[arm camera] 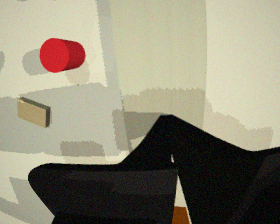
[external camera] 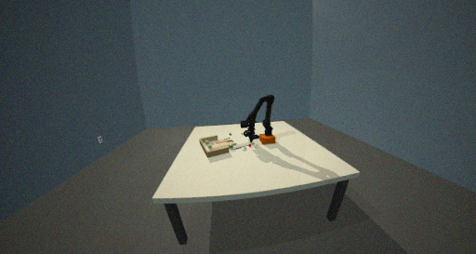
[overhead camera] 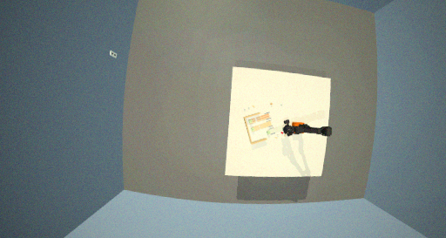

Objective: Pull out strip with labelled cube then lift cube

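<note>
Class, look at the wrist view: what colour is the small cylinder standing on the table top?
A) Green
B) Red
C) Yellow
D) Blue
B: the small cylinder standing on its end on the pale table is plainly red, with a tan block near it.

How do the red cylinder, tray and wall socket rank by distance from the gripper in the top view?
1. red cylinder, right beside the gripper.
2. tray, farther out on the table.
3. wall socket, far off the table.
</note>
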Tool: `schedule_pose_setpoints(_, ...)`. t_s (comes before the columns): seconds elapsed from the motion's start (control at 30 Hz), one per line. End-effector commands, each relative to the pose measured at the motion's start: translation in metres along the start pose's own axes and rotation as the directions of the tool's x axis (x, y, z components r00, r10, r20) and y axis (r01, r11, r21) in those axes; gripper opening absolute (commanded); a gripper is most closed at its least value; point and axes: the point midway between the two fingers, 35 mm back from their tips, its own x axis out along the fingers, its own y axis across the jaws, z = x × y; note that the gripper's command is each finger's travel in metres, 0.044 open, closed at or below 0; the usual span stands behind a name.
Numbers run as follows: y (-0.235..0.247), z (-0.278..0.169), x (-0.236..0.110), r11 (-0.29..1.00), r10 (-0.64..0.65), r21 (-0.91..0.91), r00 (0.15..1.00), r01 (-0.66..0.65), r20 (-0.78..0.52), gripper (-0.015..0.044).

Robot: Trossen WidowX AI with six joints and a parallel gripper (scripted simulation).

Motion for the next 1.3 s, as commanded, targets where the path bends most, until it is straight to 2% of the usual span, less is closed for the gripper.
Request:
schedule_pose_setpoints(0.0,-0.001,0.003,-0.019,1.000,0.003,-0.002,1.000,-0.003,-0.015,0.0000)
schedule_pose_setpoints(0.1,0.000,0.003,-0.041,1.000,0.006,-0.004,0.999,-0.006,-0.032,0.0000)
schedule_pose_setpoints(0.3,0.000,0.000,-0.041,1.000,0.006,-0.004,0.999,-0.006,-0.032,0.0000)
schedule_pose_setpoints(0.47,0.001,0.021,-0.039,0.995,0.006,-0.101,1.000,-0.009,-0.030,0.0131)
schedule_pose_setpoints(0.87,0.001,0.056,-0.043,0.995,0.007,-0.103,1.000,-0.009,-0.028,0.0440)
schedule_pose_setpoints(1.27,0.001,0.093,-0.047,0.995,0.007,-0.103,1.000,-0.009,-0.025,0.0440)
